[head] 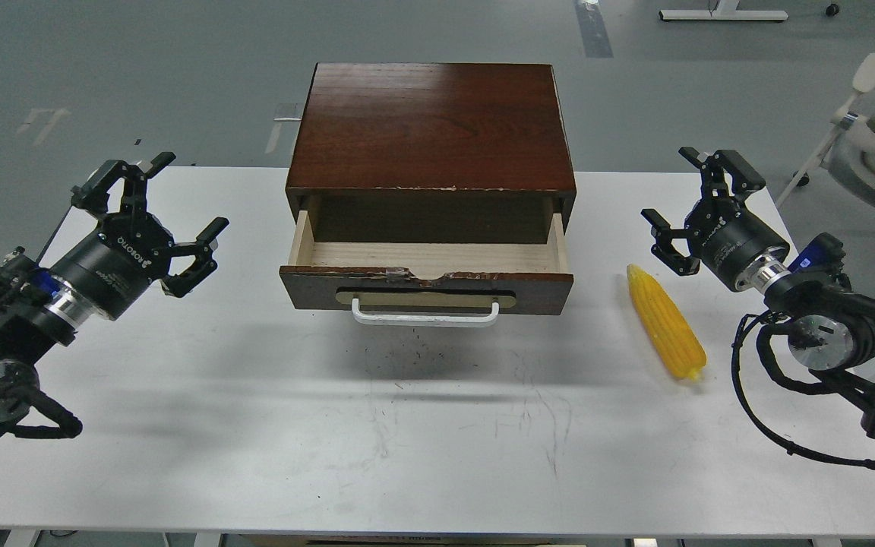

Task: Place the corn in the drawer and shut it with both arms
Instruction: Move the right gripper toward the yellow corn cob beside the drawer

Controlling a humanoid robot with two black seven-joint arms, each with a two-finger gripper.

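A yellow corn cob (666, 322) lies on the white table (255, 425), just below and slightly inward of the right gripper (684, 190), whose two black fingers are spread wide with nothing between them. The cob rests at an angle, its tapered tip pointing up toward that gripper and its blunt end nearer the table's front edge; gripper and cob are apart. Further inward from the right gripper, the dark brown drawer (428, 262) stands pulled out of its wooden cabinet (431, 125), pale wood showing inside and its white bar handle (424, 314) facing the camera below a chipped top edge. The corn is outside the drawer, near its right corner but not touching it. On the far side of the drawer, the left gripper (179, 197) is likewise splayed and grasps nothing, held above the table, with the drawer front just inward of its fingertips.
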